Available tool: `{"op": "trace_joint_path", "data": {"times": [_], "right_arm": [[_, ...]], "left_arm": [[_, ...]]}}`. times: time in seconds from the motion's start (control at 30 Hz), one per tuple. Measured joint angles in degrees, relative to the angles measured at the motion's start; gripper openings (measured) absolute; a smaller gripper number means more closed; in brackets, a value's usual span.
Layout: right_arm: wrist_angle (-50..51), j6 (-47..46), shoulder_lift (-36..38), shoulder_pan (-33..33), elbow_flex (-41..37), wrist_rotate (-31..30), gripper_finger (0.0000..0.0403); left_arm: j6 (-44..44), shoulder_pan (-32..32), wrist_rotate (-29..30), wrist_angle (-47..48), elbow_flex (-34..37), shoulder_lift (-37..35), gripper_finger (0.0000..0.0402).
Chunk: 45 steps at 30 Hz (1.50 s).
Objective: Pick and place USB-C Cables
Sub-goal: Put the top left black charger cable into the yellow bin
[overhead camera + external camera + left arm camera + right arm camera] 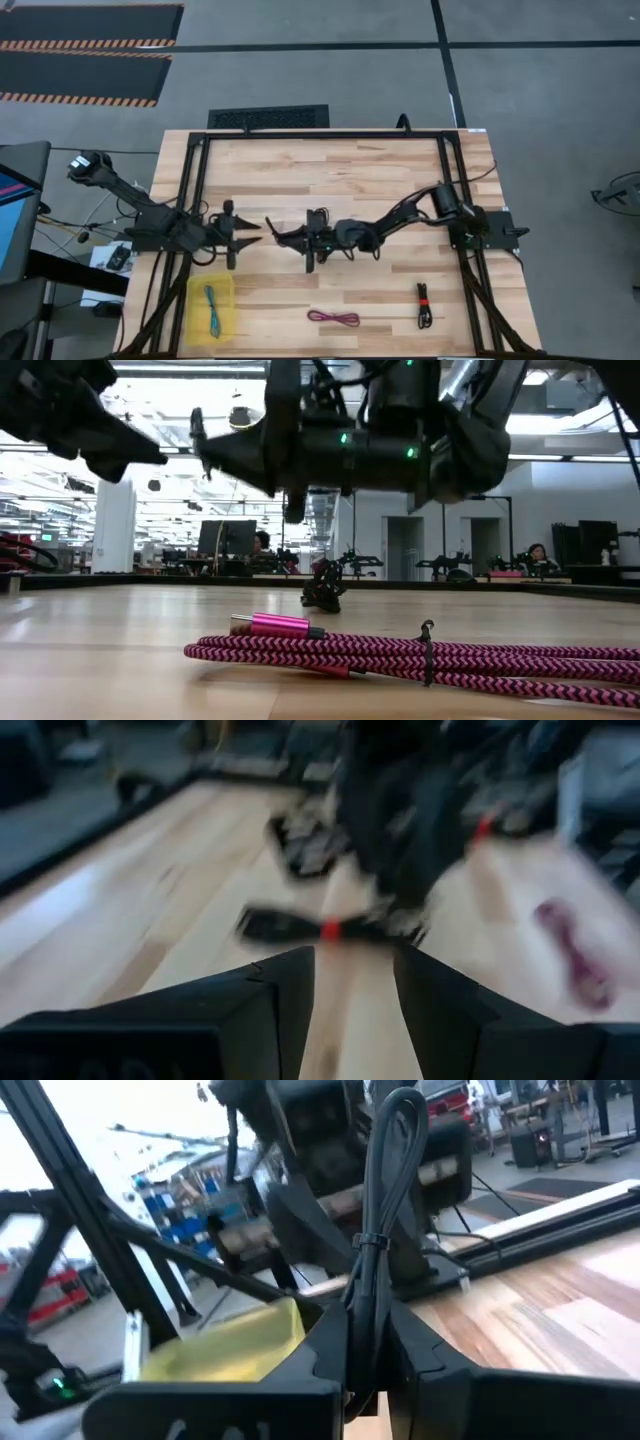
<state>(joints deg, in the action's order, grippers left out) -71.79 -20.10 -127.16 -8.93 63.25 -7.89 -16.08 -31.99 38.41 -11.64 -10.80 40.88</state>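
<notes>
Magenta cable sits closest in the low view, one coiled bundle on the desk, pink plug pointing left. One small black clump lies further back under the arms; can't tell what it is. Room behind: open workshop, white columns, monitors, two people seated at far benches.

High view, count of cables: four.
- one teal cable in the yellow tray, just below the left end effector
- one magenta, on the desk below the right end effector
- one black cable with red tie, on the desk well off to the right end effector's rear side, near the right arm's base
- one black cable, held in the right end effector

Both end effectors meet tip to tip near desk centre. One tray. Desk is light wood planks in a black frame, grey floor around it, hazard-striped mats at top left.

Left wrist view: left end effector fingers stand moderately apart, nothing between them. Past them, blurred, a black bundle with a red mark, and a magenta smear off to one side.

Right wrist view: right end effector is narrow, clamped on the black cable, which loops upward with a small tie round it. Yellow tray and left arm beyond.
</notes>
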Motion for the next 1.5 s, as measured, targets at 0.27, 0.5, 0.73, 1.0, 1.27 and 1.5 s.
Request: {"op": "trace_joint_path", "data": {"times": [0.27,0.5,0.73,1.0,1.27,1.5], "right_arm": [[-0.3,7.1,-1.6,-1.4,4.1,0.7,0.004],[3.7,13.1,-1.4,-2.5,6.8,0.7,0.004],[12.9,17.9,-1.4,-3.1,11.1,0.5,0.004],[15.7,20.6,-1.4,-3.6,12.9,0.2,0.0042],[16.3,14.4,-1.4,-3.3,12.9,-3.6,0.0096],[19.0,14.1,-1.4,-4.8,13.0,-15.0,0.019]], "left_arm": [[7.3,0.0,-5.7,-16.6,4.7,-0.1,0.0132],[8.0,0.0,-10.6,-23.1,5.4,0.0,0.0132],[8.6,0.0,-12.5,-25.4,5.4,0.0,0.0132],[8.9,0.0,-14.6,-25.7,5.4,-0.1,0.0054],[3.7,0.0,-14.0,-24.8,5.4,-0.1,0.0003],[-6.9,-0.1,-23.1,-3.3,-1.1,-3.4,0.0001]]}}
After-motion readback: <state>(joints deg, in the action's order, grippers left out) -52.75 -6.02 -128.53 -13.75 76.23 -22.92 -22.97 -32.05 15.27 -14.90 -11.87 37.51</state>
